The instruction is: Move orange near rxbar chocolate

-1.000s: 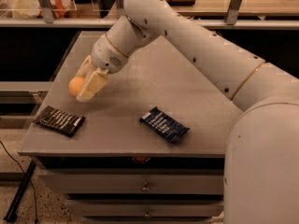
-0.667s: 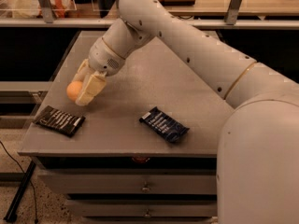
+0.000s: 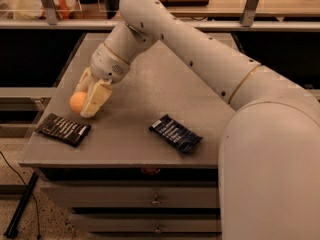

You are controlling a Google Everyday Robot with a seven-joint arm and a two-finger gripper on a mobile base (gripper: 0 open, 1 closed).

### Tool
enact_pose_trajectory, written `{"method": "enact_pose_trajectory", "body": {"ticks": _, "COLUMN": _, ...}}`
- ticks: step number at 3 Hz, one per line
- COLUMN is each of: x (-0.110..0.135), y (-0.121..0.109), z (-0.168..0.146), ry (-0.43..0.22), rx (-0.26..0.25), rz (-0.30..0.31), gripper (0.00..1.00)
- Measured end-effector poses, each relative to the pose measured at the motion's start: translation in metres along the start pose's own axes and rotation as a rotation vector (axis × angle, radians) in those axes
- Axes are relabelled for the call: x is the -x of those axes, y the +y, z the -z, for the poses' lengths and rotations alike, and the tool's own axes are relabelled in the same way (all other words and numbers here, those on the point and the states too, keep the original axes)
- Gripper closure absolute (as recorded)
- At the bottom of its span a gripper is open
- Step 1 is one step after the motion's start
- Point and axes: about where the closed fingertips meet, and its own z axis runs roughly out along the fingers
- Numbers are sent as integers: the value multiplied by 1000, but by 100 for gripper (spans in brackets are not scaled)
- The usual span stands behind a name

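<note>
Orange (image 3: 76,102) sits in the hand (image 3: 82,104), which is closed on it, low over the left side of the tabletop (image 3: 150,84). The white arm (image 3: 200,59) comes from the right, bends high at the back and slopes down to the left. The near finger (image 3: 94,100) hides part of the fruit, and I cannot tell if it touches the tabletop. The rxbar chocolate (image 3: 63,129) lies flat just in front. A dark blue bar (image 3: 175,133) lies well to the right.

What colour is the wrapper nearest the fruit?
Rxbar chocolate: black, white lettering, camera view; gripper beside holds orange.
</note>
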Motion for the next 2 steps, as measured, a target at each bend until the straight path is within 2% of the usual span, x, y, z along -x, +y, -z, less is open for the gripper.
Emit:
{"method": "enact_pose_trajectory", "body": {"ticks": 1, "x": -1, "y": 1, "z": -4, "ry": 17, "rx": 24, "rz": 10, "gripper": 82}}
{"method": "enact_pose_trajectory", "body": {"ticks": 2, "x": -1, "y": 2, "z": -6, "ry": 27, "rx": 41, "rz": 17, "gripper": 58}}
